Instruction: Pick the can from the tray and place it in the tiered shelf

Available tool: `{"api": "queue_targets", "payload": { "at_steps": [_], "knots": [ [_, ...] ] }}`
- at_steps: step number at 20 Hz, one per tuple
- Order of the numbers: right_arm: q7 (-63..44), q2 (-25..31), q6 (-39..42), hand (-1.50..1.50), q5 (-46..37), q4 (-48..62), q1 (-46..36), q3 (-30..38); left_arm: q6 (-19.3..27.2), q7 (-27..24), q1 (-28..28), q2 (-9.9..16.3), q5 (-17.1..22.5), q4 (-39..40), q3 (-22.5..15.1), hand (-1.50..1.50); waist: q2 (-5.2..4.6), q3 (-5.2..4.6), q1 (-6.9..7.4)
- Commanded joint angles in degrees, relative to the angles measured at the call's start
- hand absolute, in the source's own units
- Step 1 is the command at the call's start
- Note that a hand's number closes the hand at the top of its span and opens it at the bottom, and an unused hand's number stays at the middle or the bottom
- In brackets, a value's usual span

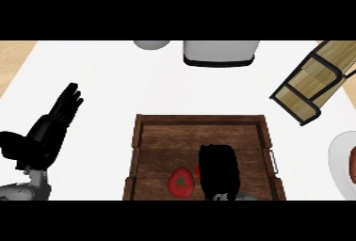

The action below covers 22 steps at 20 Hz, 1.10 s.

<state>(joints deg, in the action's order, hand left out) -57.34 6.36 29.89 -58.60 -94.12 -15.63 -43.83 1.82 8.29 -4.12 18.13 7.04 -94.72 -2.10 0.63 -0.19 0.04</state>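
Down on the white counter (104,84), a dark brown wooden tray (201,124) with raised walls sits in the middle of the view. The robot's right hand (220,172) is low over the tray's near half, black and seen from above, its fingers pointing away from the robot. Just to its left a red tomato with a green stem (182,181) lies on the tray floor, and a thin sliver of something red (198,171) shows at the hand's left edge, touching it. This may be the can, but the hand hides most of it, so I cannot tell what it is, nor whether the fingers are curled round it or relaxed.

The left hand (52,127) rests at the view's left, well apart from the tray, fingers straight and released, holding nothing.

At the upper right stands the tan wooden tiered shelf with a black frame (313,80), tilted in the view. A white plate (341,160) shows at the right edge. A pale grey box-shaped appliance (219,52) sits at the counter's far edge
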Motion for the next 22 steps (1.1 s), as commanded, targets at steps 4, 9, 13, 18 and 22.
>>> {"api": "queue_targets", "payload": {
  "at_steps": [4, 9, 13, 18, 22],
  "knots": [
    [2.6, 4.8, -4.9, 1.50, -8.9, -1.3, 2.8, -1.5, 2.1, 6.5, 0.6, -1.8, -2.6, -6.9, -1.5, 0.00, -0.51, 0.22, 0.02],
    [3.1, -0.3, -1.9, 1.50, -11.6, -7.5, -4.2, 0.7, 1.1, 2.2, -1.9, -2.8, -3.7, -0.5, -0.9, 0.00, -0.58, 0.19, -0.17],
    [13.1, 7.7, -9.6, 1.50, -5.1, -23.6, 6.9, 1.6, -0.8, 1.8, 2.6, -0.9, -0.6, -3.5, 1.9, 0.00, -0.01, 0.34, -1.01],
    [28.7, 14.8, -14.2, 1.50, 9.5, -34.6, 15.7, 6.8, 0.2, 2.2, 2.0, -0.7, -0.5, -2.0, 3.4, 0.00, -0.09, 0.94, -4.07],
    [36.5, 19.9, -18.3, 1.50, 16.8, -43.3, 19.7, 17.8, -0.5, 1.7, 3.5, -0.5, -0.1, -3.0, 3.5, 0.00, -0.09, 0.92, -4.15]
  ]
}}
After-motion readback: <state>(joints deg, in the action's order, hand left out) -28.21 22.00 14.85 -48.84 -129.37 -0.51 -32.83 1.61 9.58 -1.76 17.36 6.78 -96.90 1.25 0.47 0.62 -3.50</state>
